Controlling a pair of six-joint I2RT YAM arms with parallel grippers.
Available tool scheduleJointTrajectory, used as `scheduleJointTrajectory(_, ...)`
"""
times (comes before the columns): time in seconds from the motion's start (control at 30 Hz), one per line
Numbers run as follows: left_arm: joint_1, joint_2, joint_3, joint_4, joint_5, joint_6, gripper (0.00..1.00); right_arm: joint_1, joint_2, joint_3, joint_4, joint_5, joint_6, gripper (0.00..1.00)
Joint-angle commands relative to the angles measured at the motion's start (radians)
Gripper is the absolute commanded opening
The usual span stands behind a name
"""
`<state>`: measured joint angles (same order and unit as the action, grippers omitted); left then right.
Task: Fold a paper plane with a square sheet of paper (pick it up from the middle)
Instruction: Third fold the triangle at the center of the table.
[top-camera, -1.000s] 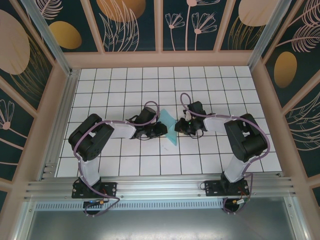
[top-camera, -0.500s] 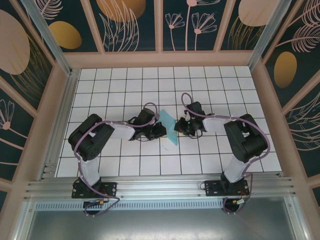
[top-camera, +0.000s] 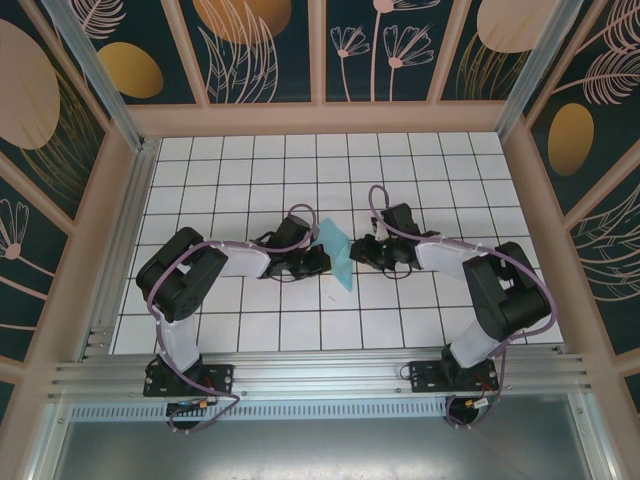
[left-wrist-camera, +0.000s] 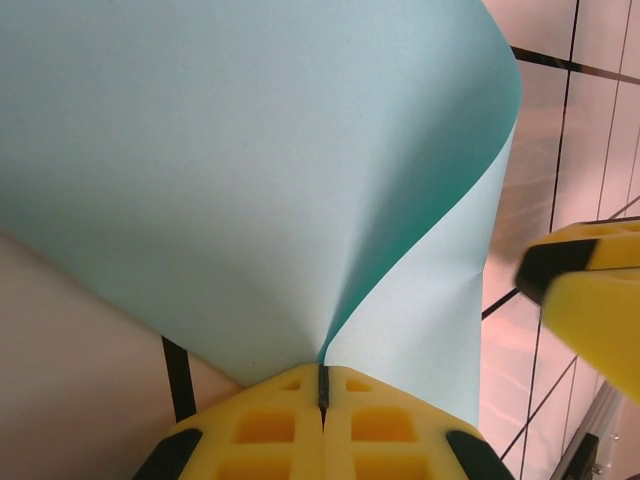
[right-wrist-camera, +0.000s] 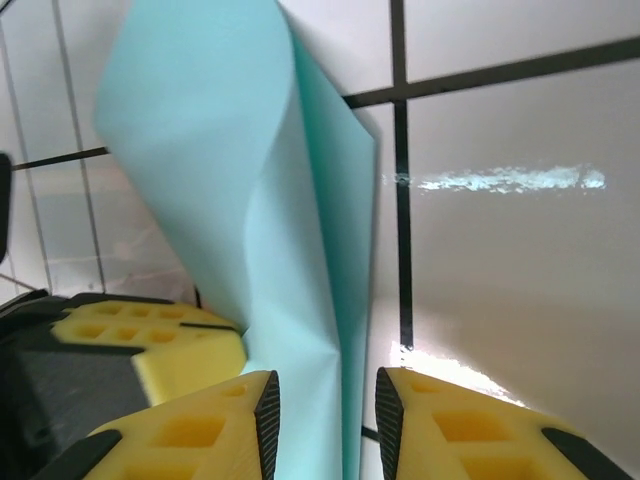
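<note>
Square sheet of paper (left-wrist-camera: 250, 150), newly pinched by left end effector (left-wrist-camera: 322, 378), right end effector (right-wrist-camera: 327, 398) now slightly parted

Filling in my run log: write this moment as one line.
left hand: shut on light teal-blue paper sheet | right hand: open, sheet in the gap | sheet: curled

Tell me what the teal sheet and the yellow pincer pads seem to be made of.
The square sheet of paper: thin matte paper, curling softly and creased sharply where pinched. The pads of the left pincer: probably matte foam or soft rubber, moulded with square pockets.
</note>
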<state>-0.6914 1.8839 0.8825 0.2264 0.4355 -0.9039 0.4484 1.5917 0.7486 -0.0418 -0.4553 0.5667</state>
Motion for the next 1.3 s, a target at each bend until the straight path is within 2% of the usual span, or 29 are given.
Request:
scheduleJointTrajectory(0.0,0.009,-0.023,0.033,-0.064,-0.018,0.061,0.0,-0.005,-0.024,-0.015,-0.008,-0.048,-0.069,0.35)
scheduleJointTrajectory(0.3,0.009,-0.017,0.072,-0.134,-0.041,0.109,0.0,-0.007,0.044,0.071,0.042,0.017,-0.021,0.34)
scheduleJointTrajectory(0.47,0.009,-0.008,0.085,-0.148,-0.043,0.117,0.0,-0.004,0.11,0.126,0.016,0.074,-0.055,0.27)
scheduleJointTrajectory(0.57,0.01,-0.005,0.084,-0.154,-0.041,0.12,0.0,-0.005,0.149,0.167,-0.007,0.072,-0.102,0.28)
scheduleJointTrajectory(0.8,0.009,-0.002,0.084,-0.159,-0.04,0.123,0.0,-0.005,0.185,0.197,-0.016,0.009,-0.172,0.36)
scheduleJointTrajectory(1.03,0.009,0.002,0.12,-0.166,-0.043,0.128,0.0,0.005,0.203,0.204,-0.062,0.013,-0.223,0.37)
scheduleJointTrajectory(1.27,0.009,0.014,0.139,-0.184,-0.06,0.137,0.0,0.005,0.245,0.209,-0.083,0.054,-0.207,0.33)
